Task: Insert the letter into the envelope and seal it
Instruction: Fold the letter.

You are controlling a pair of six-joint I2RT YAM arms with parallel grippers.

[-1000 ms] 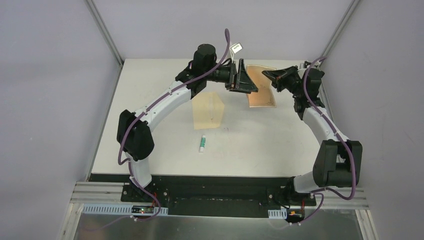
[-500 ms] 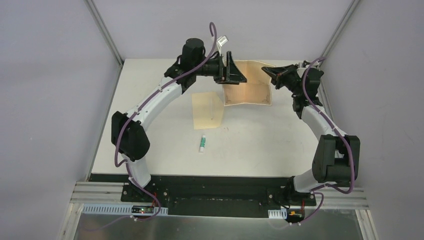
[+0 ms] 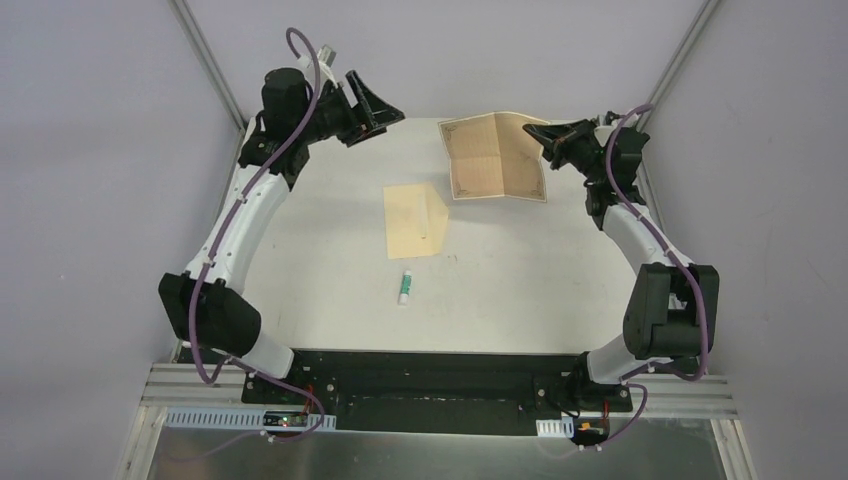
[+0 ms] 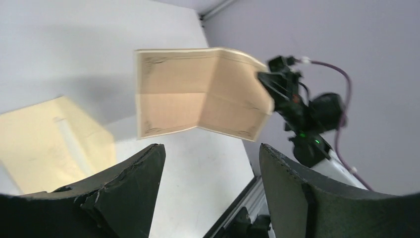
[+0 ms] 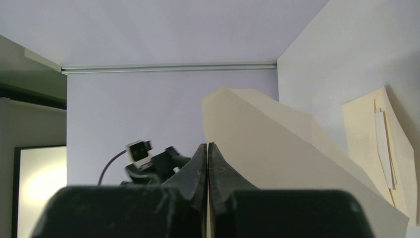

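The letter (image 3: 495, 158), a tan creased sheet with a printed border, hangs spread open above the table's far right. My right gripper (image 3: 549, 141) is shut on its right edge, and in the right wrist view its fingertips (image 5: 208, 147) pinch the letter (image 5: 277, 148). The yellow envelope (image 3: 417, 220) lies flat mid-table with its flap open; it also shows in the wrist views (image 4: 49, 144) (image 5: 379, 144). My left gripper (image 3: 383, 106) is raised at the far left corner, open and empty. In its own view the left gripper (image 4: 210, 148) faces the letter (image 4: 198, 94) from a distance.
A small white and green tube (image 3: 405, 286) lies on the table in front of the envelope. Grey walls with metal corner posts (image 3: 208, 62) close in the table on both sides and at the back.
My left arm has swung back and to the left, away from the letter to the far left corner. The letter has spread open, held by the right gripper alone.
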